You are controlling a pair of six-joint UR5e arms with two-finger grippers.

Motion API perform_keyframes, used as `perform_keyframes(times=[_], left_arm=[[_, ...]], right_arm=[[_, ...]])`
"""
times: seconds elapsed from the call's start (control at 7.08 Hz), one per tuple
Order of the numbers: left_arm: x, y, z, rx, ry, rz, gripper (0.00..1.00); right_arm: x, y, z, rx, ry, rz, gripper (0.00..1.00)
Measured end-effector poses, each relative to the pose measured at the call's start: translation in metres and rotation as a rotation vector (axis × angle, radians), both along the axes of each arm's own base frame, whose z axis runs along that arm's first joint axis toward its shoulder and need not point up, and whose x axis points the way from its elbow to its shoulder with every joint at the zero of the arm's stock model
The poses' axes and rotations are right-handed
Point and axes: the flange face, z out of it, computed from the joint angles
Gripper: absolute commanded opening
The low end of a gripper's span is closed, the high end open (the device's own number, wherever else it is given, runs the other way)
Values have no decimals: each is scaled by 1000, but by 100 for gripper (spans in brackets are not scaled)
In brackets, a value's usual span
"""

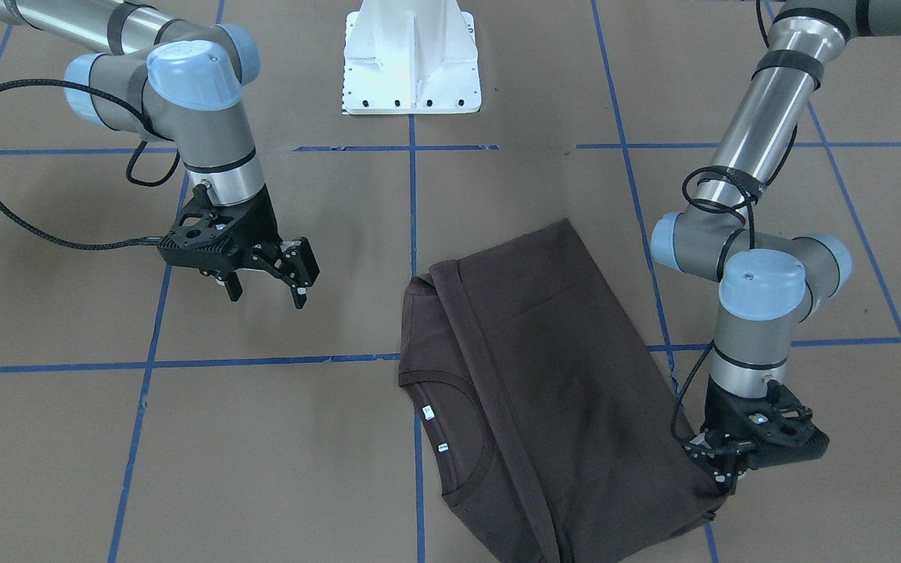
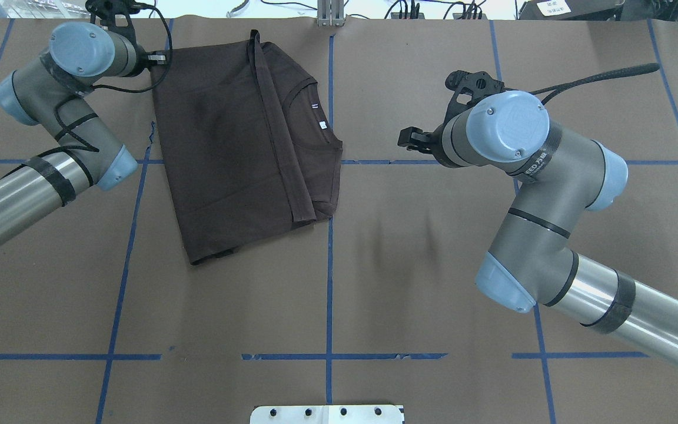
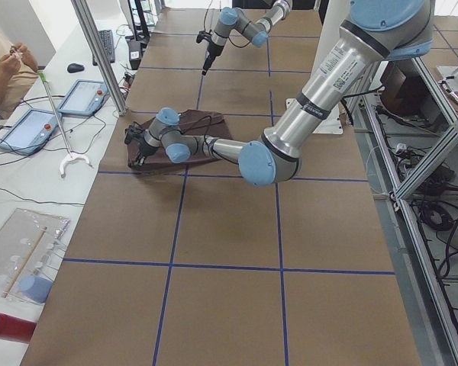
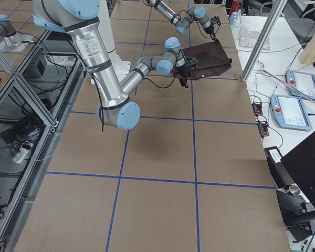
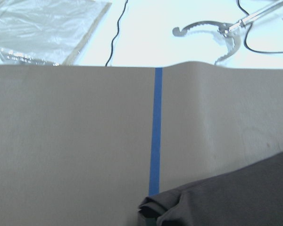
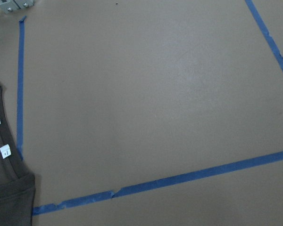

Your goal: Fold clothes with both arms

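Guessing the big risk is the shirt [image 1: 544,375] sliding across the table [image 1: 67,438] instead of folding. It's lying flat with one side lapped over, and only the left gripper [image 1: 723,469] has any of it. Its jaws look narrowed onto a bunched corner, with the rest of the cloth spread away from them. The right gripper [image 1: 267,291] hangs with jaws wide and empty, well apart from the shirt, so a one-sided pull could skew the fold. That thin pinch might slip too. No containers near either jaws, just a clear bag [image 3: 27,244] past the table edge, contents too small to tell.
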Motion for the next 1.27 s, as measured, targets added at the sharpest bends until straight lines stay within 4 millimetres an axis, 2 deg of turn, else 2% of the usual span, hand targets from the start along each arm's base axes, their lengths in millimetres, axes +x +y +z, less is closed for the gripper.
perform_keyframes(times=[0.14,0.28,0.42,0.71,0.85,1.13,1.27], left_arm=[[-13,-4,2,27,-31,21,100],[-20,3,-3,53,-18,60,100],[-25,17,-13,66,31,121,100],[-37,44,-23,84,99,201,100],[-39,50,-25,90,110,210,100],[-38,55,-28,95,119,216,100],[-37,56,-28,95,120,217,100]], right_arm=[[-9,6,-5,-1,-12,-6,100],[-19,7,-15,1,-27,-8,100],[-36,0,-31,-4,-40,-2,100],[-87,-28,-68,-11,-41,14,100],[-112,-39,-81,-4,-32,22,97],[-154,-51,-94,-6,-1,24,88],[-167,-51,-90,-11,20,15,82]])
